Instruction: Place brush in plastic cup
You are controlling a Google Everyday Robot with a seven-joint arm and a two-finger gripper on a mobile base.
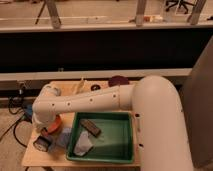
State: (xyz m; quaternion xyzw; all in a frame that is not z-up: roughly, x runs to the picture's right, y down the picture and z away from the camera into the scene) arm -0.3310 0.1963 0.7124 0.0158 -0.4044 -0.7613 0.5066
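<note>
One brush [90, 127], long axis ten-to-four o'clock, and one plastic cup [83, 145] lie in one green tray [114, 139]. The gripper [43, 143] is at nine o'clock of the tray; its state cannot be told.

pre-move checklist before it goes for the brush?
1. Target found: ok, the brush lies in the green bin.
2. Top of brush free: ok, nothing lies on it.
3. Is the plastic cup upright: cannot tell; it is in the bin beside the brush.
4. Is the end effector above the brush: not ok; it hangs over the table at front left, outside the bin.
5. Brush held: not ok.
</note>
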